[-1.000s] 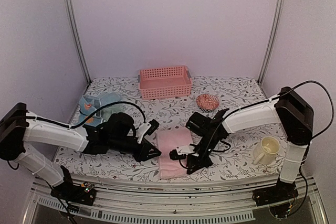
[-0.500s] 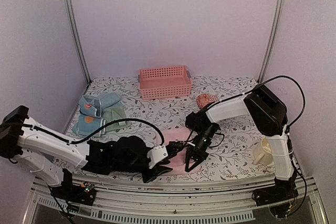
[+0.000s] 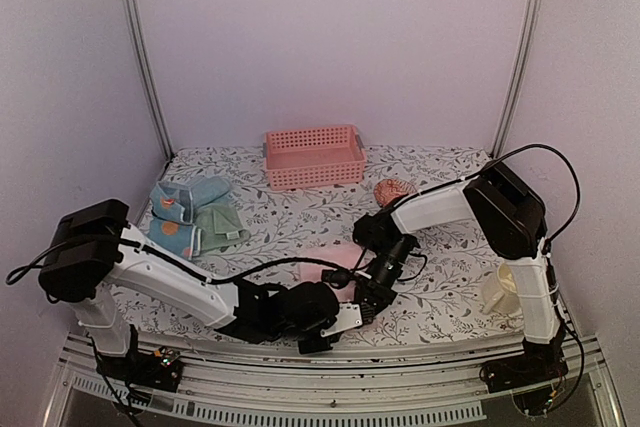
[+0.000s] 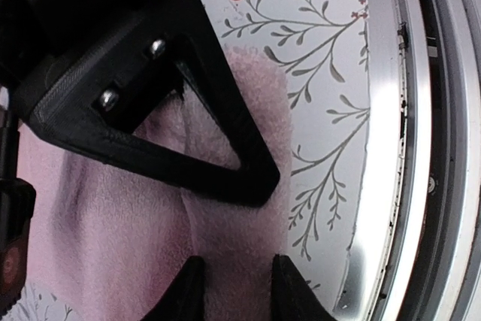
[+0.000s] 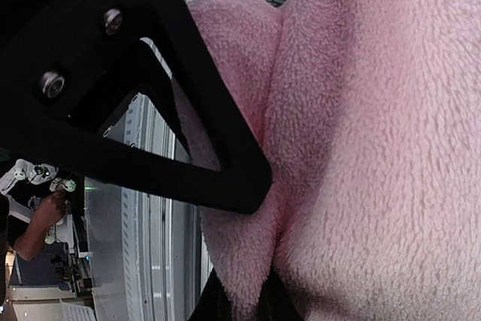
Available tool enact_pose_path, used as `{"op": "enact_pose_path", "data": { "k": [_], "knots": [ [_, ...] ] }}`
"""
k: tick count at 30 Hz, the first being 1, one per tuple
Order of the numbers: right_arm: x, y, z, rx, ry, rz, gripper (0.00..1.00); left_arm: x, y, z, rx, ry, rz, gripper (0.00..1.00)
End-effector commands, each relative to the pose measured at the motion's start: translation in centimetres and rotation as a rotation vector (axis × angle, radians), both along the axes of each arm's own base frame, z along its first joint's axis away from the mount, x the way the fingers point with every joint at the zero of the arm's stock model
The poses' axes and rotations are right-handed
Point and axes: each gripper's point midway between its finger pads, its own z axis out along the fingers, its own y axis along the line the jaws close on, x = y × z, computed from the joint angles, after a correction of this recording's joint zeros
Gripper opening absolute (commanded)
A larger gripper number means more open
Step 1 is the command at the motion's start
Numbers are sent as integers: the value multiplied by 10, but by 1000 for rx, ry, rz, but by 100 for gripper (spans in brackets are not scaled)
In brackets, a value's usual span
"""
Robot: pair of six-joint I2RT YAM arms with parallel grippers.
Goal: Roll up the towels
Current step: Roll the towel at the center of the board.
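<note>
The pink towel (image 3: 333, 256) lies bunched in folds at the front middle of the table. My right gripper (image 3: 368, 299) sits at its right near end, shut on a pinch of pink pile (image 5: 353, 148); the fingertips (image 5: 218, 307) show dark at the bottom of the right wrist view. My left gripper (image 3: 335, 325) reaches in from the left along the front edge. Its two fingers (image 4: 188, 291) stand a little apart, with a fold of the pink towel (image 4: 233, 216) filling the gap. Three more towels lie at the back left: light blue (image 3: 208, 189), spotted blue (image 3: 168, 215), sage green (image 3: 222, 224).
A pink slatted basket (image 3: 314, 157) stands at the back centre. A small reddish patterned object (image 3: 395, 192) lies right of it. A cream mug (image 3: 507, 289) stands at the front right. The metal front rail (image 4: 391, 148) runs just beside the towel's edge.
The left arm has swung right along the front edge to the towel's near end. The pink towel, flat a second ago, is now bunched up. The right gripper stays pinched on it.
</note>
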Motion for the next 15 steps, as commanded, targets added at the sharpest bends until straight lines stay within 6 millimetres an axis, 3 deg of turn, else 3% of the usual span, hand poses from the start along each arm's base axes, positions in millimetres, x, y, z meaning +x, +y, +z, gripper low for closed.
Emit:
{"op": "enact_pose_path", "data": {
  "k": [1, 4, 6, 11, 13, 15],
  "knots": [
    [-2, -13, -27, -94, -25, 28, 9, -2, 3, -12, 55, -9, -20, 26],
    [0, -12, -15, -85, -37, 27, 16, -3, -1, -11, 51, 7, -23, 8],
    [5, -15, 4, -56, -78, 26, 29, -5, -3, -9, 41, 39, -25, 1],
    [47, -25, 80, 96, -277, -85, 48, -7, 1, -3, 12, 231, -6, 0],
    [64, -33, 102, 142, -368, -158, 48, 1, 5, -5, 10, 304, 43, 0],
    [71, -39, 111, 171, -476, -206, 48, 5, 7, -6, -1, 389, 70, 0]
  ]
}}
